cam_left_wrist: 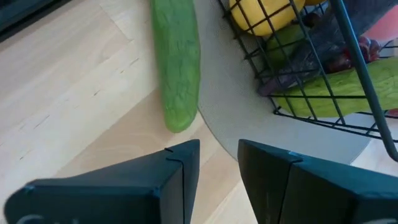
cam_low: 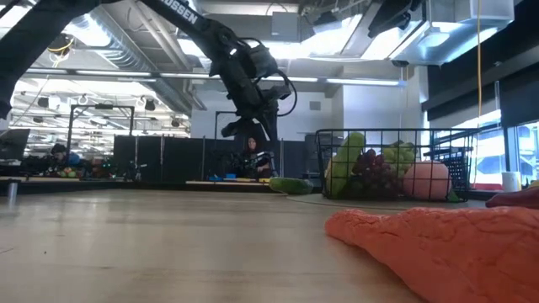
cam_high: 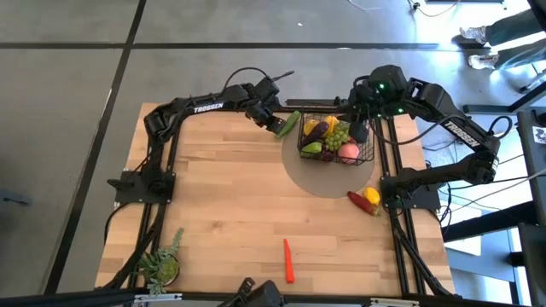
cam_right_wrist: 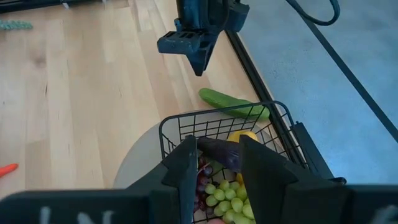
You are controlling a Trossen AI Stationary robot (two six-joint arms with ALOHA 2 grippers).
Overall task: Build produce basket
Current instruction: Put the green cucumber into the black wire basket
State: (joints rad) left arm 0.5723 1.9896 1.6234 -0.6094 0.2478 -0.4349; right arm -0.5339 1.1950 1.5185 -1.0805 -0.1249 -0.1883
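Several pieces of produce already fill the basket (cam_high: 336, 143), which sits on a round grey mat (cam_high: 328, 183) toward the far right part of the wooden table (cam_high: 222, 205): we see a purple eggplant (cam_high: 316, 130), green grapes (cam_high: 339, 136), a pink peach (cam_high: 348, 152), a yellow piece (cam_high: 331, 122) and something green low in the near-left corner (cam_high: 311, 147). Just outside the basket's left wall lies the cucumber (cam_high: 293, 122), flat on the table with one end at the mat's edge; in the left wrist view it shows lying free (cam_left_wrist: 178, 62), nothing gripping it. We see the left gripper (cam_high: 278, 128) right beside the cucumber's near end, raised off the table in the low view (cam_low: 257, 105), its fingers (cam_left_wrist: 180, 168) parted by a narrow gap and empty. We find the right gripper (cam_high: 359, 132) above the basket's right side, and its wrist view looks down past two parted fingers (cam_right_wrist: 186, 165) at the eggplant and grapes below, with nothing held between them. Near the right edge of the table, a red pepper (cam_high: 358, 200) and a yellow pepper (cam_high: 372, 196) lie together off the mat. An orange carrot (cam_high: 288, 260) lies alone near the front edge, well apart from the basket. A leafy potted plant (cam_high: 162, 264) stands at the front left corner.
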